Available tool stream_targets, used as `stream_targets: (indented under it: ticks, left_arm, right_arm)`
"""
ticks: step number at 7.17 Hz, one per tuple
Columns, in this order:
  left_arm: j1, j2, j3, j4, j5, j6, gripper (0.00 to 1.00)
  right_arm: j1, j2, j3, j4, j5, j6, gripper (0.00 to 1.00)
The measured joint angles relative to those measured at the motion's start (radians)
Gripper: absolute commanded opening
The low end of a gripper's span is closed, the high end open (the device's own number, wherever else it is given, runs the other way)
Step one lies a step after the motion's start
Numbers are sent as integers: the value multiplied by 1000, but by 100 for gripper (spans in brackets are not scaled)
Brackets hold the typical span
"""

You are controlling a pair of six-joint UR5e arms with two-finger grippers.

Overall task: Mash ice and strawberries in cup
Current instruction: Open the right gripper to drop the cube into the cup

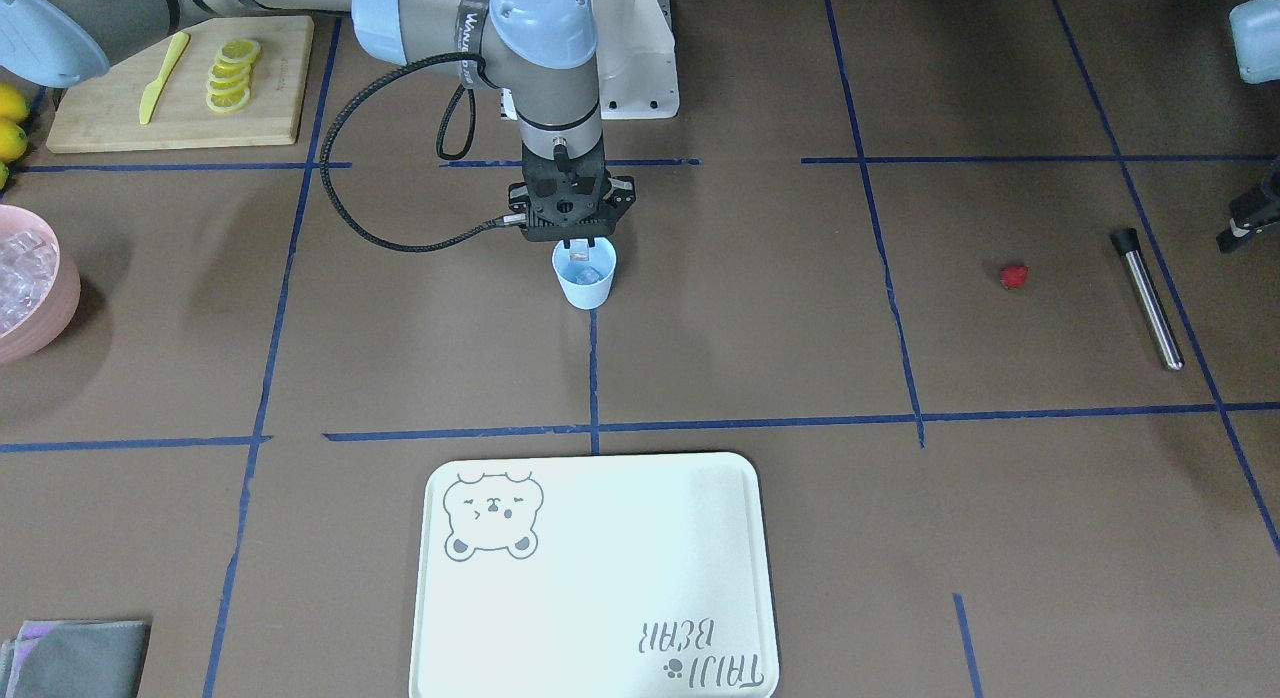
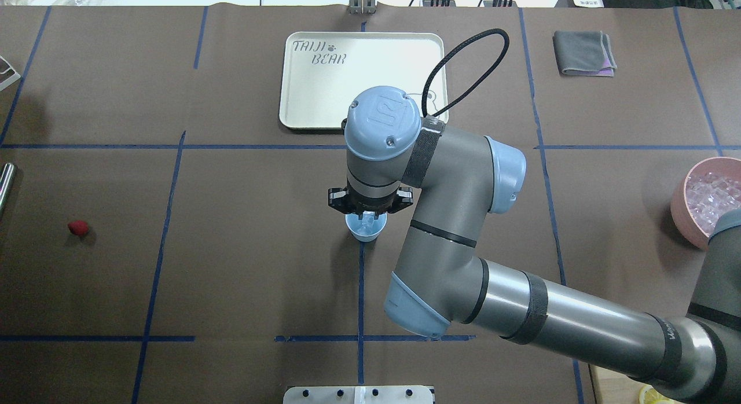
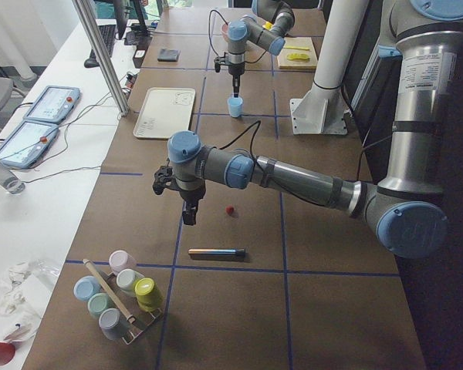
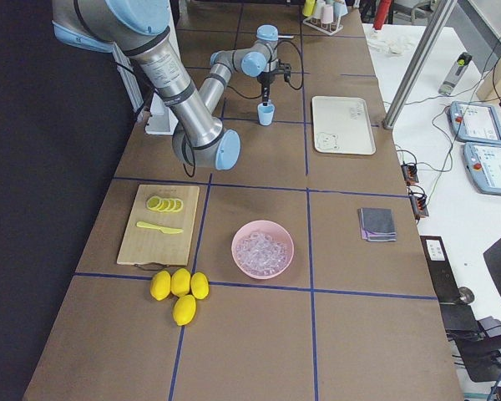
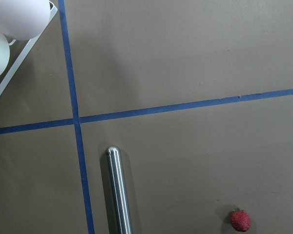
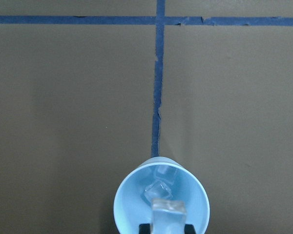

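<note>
Working over the brown table (image 1: pixel 760 308) w/ blue tape lines. Tray (image 1: pixel 620 558): pale, bear print, lies flat on the far side of the cup (image 1: pixel 585 294) from my base, well apart from it. Cutting board (image 1: pixel 270 98): off to the cup's right & back toward my base. A row of lemon slices (image 1: pixel 232 74) and a yellow knife (image 1: pixel 163 76) lie on it. Pink bowl (image 1: pixel 62 303): well right of the cup, holds an ice heap (image 4: pixel 263 251).

L gripper (image 3: pixel 188 220) hangs above the table well left of the cup, fingers pointing down. I can't make out how wide they stand. R gripper (image 1: pixel 578 244) is straight over the cup, pointing down, fingertips just above the rim. They're pinched on one ice cube (image 6: pixel 169 208), so that cube sits over the cup's mouth, not inside.

Steel rod (image 1: pixel 1147 298) lies flat far left of the cup, beyond the strawberry (image 1: pixel 1014 276). The cup itself: pale blue, upright, standing on a tape line. The strawberry rests on bare table well left of the cup, betw. cup & rod, nearer the rod, touching neither. Smallest: two clear cubes (image 6: pixel 158 187) lie inside the cup near its bottom, below the held one.
</note>
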Motion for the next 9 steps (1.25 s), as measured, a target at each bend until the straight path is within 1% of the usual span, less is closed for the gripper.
stream_targets:
  ticks: [1,2,3,4,6,7,8,9]
  left_arm:
    - [0,-1,0,0,0,0,100]
    - [0,-2,0,0,0,0,100]
    - [0,-2,0,0,-1,0,100]
    - [0,-2,-1,0,-1,-1,100]
    - [45,-4,-11,-5,3,-16,100]
    - [91,-4,-17,-29,6,-68,100]
    - [133,1,-19,-83,8,-150,100]
    - [172,16,-19,-161,9,-249,100]
  right_arm:
    - [0,2,-1,1,0,0,74]
    - [-1,2,-1,1,0,0,82]
    - [-1,3,-1,2,0,0,96]
    - [-1,3,-1,7,0,0,99]
    - [27,-6,21,31,6,0,99]
    - [68,-38,68,32,23,-5,99]
    - [126,-107,142,33,52,-27,99]
    - [197,-189,219,32,87,-87,99]
